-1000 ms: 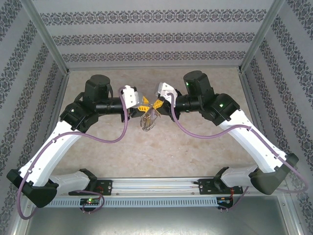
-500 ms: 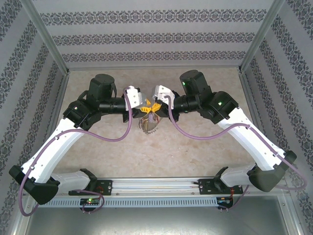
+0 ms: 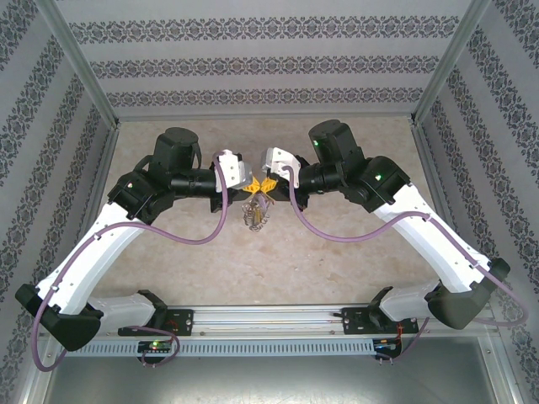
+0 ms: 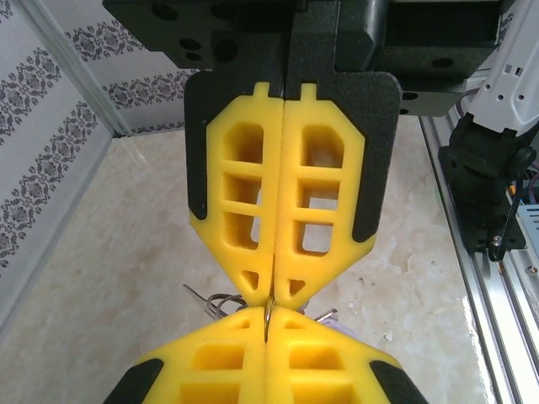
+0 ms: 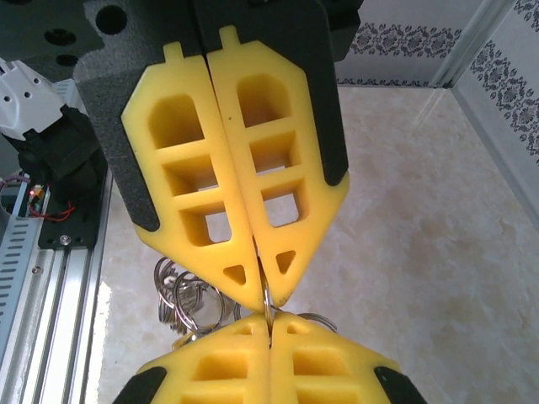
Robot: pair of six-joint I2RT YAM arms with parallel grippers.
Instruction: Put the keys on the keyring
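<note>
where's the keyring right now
In the top view the keyring hangs at the centre, over the table, just below where the left gripper and right gripper meet tip to tip, both pinching its thin wire.

Left arm (image 3: 88, 252), right arm (image 3: 434, 244): white links, black joint housings, green lights, purple cables (image 3: 181, 240). Finger pads (image 4: 244, 194) yellow, window-cut, black-backed.

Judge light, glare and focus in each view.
Top external: even light, soft shadows on the table, keyring too small to resolve. Left wrist: left pincer sharp, sheen on the table by the rail. Right wrist: right pincer sharp, similar sheen beside the rail.
</note>
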